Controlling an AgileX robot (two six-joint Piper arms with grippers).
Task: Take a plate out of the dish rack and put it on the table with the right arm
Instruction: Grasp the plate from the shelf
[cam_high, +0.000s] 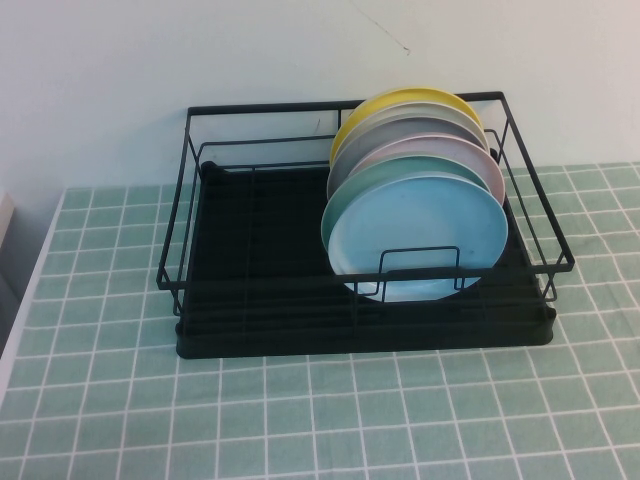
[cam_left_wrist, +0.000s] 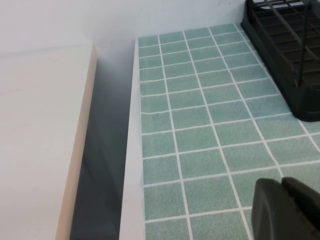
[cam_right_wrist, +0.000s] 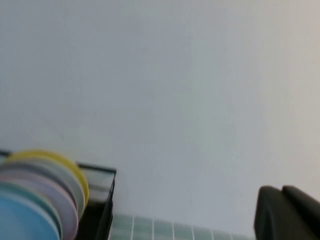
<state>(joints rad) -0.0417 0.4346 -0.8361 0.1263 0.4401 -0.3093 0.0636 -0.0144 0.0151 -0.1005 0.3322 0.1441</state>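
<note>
The sky-blue plate (cam_high: 415, 232) stands nearest of 6 packed plates at the right of the dish rack (cam_high: 250, 300), so lifting could snag the front wire loop or drag the green plate (cam_high: 400, 170); neither the left end effector (cam_left_wrist: 286, 207) nor the right end effector (cam_right_wrist: 287, 212) shows its grip state, and open desk (cam_high: 330, 420) lies near.

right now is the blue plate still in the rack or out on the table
In the rack: the blue plate stands on edge at the front of the stack inside the dish rack.

Plain white wall (cam_high: 300, 60) standing behind the bench; cream board (cam_left_wrist: 35, 140) lying beside a dark gap (cam_left_wrist: 100, 165).
</note>
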